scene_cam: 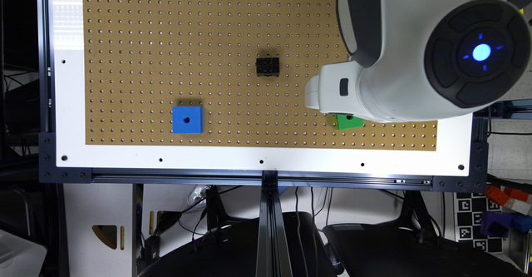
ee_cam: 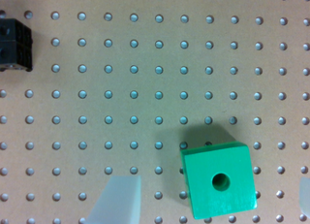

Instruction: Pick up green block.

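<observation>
Green block (ee_cam: 219,180) sits flat on the brown pegboard (ee_cam: 145,88), round dark hole in its top face, slightly rotated against the peg rows. In the wrist view it lies between the two translucent fingertips (ee_cam: 116,200) of the end effector (ee_cam: 210,200), about midway, touching neither. End effector is spread wide, nothing held.

In the exterior view the green block (scene_cam: 350,122) is near the pegboard's front edge toward the exterior view's right, partly covered by the white arm (scene_cam: 399,60) above it. Only shaded bare pegboard shows just beside the block.

Blue block (scene_cam: 187,119), larger and flatter, hole in its top, rests well apart toward the exterior view's left. Small black gridded piece (scene_cam: 267,66) stands near mid-board, well apart from both blocks; also seen at a corner of the wrist view (ee_cam: 15,43).

Pegboard lies on a white desk (scene_cam: 249,156) with a dark metal frame (scene_cam: 266,179). Blue light (scene_cam: 481,52) glows on the arm's round dark cap.
</observation>
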Controlling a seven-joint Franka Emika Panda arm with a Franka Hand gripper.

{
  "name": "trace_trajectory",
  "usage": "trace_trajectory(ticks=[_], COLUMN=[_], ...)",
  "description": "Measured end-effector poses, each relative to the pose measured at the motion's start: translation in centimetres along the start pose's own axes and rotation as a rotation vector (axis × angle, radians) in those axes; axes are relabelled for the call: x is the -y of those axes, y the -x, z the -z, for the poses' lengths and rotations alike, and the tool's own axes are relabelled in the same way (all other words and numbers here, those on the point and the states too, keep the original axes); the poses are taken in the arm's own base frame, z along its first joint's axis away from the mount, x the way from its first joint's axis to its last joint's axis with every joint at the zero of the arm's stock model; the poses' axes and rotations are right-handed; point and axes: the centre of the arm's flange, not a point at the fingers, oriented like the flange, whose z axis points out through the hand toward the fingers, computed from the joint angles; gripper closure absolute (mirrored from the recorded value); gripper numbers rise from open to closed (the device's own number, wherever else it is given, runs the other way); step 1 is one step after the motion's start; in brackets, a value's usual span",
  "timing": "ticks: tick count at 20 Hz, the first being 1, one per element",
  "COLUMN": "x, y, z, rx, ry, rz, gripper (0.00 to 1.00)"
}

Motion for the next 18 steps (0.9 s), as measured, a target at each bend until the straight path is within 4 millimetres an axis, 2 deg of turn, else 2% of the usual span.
trace_trajectory(ticks=[5,13,15,18], x=[0.3,2.5,2.8,3.0], y=[-0.2,0.9,0.8,0.6], z=[-3.4,-3.1,-3.7,-5.6], rx=[0.010,0.005,0.009,0.018], ry=[-0.007,-0.036,-0.033,-0.030], rz=[-0.001,0.005,0.005,0.003], gripper=[0.00,0.00,0.00,0.00])
